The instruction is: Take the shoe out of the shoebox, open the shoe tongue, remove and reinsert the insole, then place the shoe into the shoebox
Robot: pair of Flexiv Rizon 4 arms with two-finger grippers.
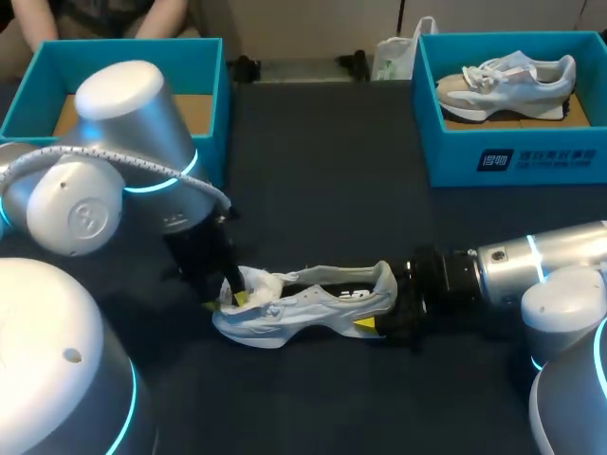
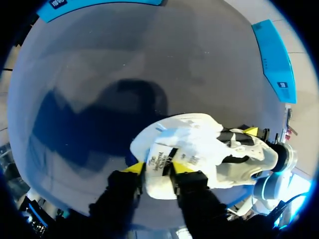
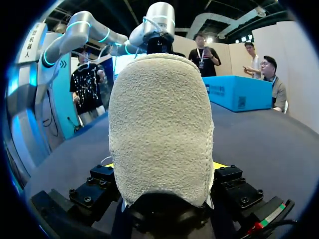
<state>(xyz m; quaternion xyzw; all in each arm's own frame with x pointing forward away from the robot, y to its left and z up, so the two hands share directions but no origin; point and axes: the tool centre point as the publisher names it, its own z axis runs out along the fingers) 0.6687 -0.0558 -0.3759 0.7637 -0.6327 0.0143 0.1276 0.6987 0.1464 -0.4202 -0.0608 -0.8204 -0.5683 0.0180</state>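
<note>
A white shoe (image 1: pixel 303 308) sits upright on the dark table, toe toward my left arm. My left gripper (image 1: pixel 228 294) stands at the shoe's front. In the left wrist view the white tongue (image 2: pixel 160 162) with its label lies between that gripper's (image 2: pixel 158 170) parted yellow tips, so it is open. My right gripper (image 1: pixel 384 311) comes in from the right at the heel. In the right wrist view the fuzzy cream heel (image 3: pixel 159 124) fills the space between its fingers (image 3: pixel 164 167), pressed from both sides. The insole is visible in the head view.
A teal shoebox (image 1: pixel 517 156) at the back right holds a second pale shoe (image 1: pixel 507 78). Another teal box (image 1: pixel 123 47) stands at the back left, behind my left arm. A white bag (image 1: pixel 394 57) sits at the far edge.
</note>
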